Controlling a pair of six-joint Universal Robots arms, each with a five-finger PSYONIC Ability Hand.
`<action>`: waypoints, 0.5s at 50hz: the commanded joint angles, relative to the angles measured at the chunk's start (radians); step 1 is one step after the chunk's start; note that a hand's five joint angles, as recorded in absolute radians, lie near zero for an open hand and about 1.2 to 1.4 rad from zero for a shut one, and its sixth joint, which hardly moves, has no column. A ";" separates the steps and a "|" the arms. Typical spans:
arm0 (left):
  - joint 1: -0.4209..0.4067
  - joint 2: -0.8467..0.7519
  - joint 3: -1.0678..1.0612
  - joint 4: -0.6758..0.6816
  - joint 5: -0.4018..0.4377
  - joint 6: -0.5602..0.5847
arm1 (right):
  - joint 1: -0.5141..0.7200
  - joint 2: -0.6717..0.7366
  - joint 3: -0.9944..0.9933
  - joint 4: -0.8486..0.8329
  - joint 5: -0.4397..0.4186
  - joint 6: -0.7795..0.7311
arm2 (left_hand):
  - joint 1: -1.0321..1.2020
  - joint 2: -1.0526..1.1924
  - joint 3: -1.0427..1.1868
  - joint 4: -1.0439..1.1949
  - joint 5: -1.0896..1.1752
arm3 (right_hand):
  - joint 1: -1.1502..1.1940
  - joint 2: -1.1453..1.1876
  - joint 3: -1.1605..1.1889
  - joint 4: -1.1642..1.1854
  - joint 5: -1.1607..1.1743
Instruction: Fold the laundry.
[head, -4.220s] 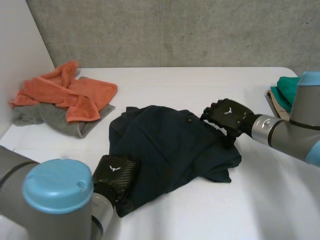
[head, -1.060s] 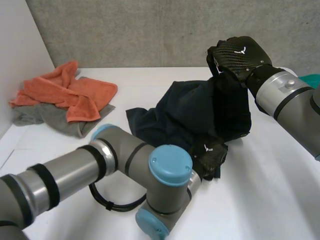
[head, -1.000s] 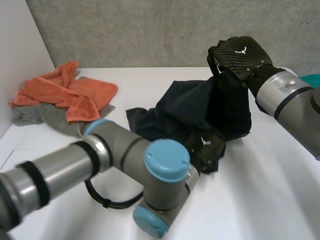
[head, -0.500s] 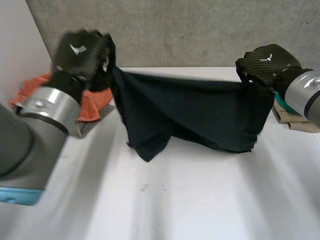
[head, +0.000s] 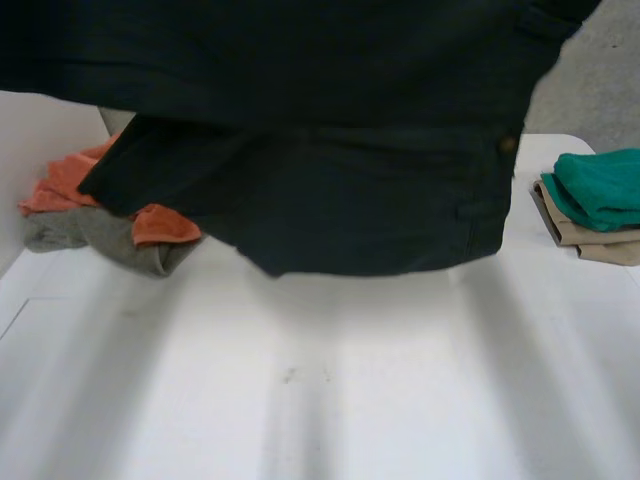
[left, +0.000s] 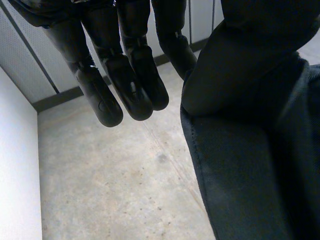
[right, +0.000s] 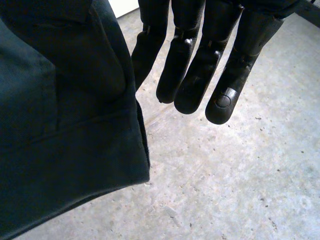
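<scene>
A dark navy garment (head: 320, 180) hangs spread wide high above the white table (head: 330, 400), its lower hem clear of the surface. It has a button at its right edge. In the left wrist view my left hand (left: 120, 75) points its fingers (left: 102, 102) out, and the garment's edge (left: 250, 150) is gathered beside them, pinched at the thumb side. In the right wrist view my right hand (right: 200, 65) holds the other top edge of the garment (right: 60, 125) the same way, fingers (right: 222, 102) extended past the cloth.
An orange towel (head: 60, 185) lies on a grey cloth (head: 110, 240) at the table's left, partly behind the hanging garment. A folded green cloth (head: 600, 185) sits on a folded tan one (head: 590, 240) at the right edge.
Both hands have raised the garment much higher and spread it flatter; it now hangs across the upper part of the head view, off the table.
</scene>
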 joint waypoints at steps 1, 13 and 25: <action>0.024 -0.102 -0.024 0.000 0.023 -0.027 | 0.009 0.087 0.000 0.067 -0.001 -0.005 | 0.265 0.201 0.204 0.197 0.219 | 0.411 0.220 0.202 0.207 0.228; 0.107 -0.666 0.161 0.028 0.043 -0.025 | 0.064 0.561 -0.135 0.001 0.067 -0.028 | 0.265 0.201 0.204 0.197 0.219 | 0.411 0.220 0.202 0.207 0.228; 0.113 -1.151 0.554 0.081 0.092 -0.024 | 0.079 0.997 -0.276 -0.387 0.199 -0.167 | -0.539 -0.603 -0.600 -0.607 -0.585 | -0.810 -1.001 -1.020 -1.015 -0.994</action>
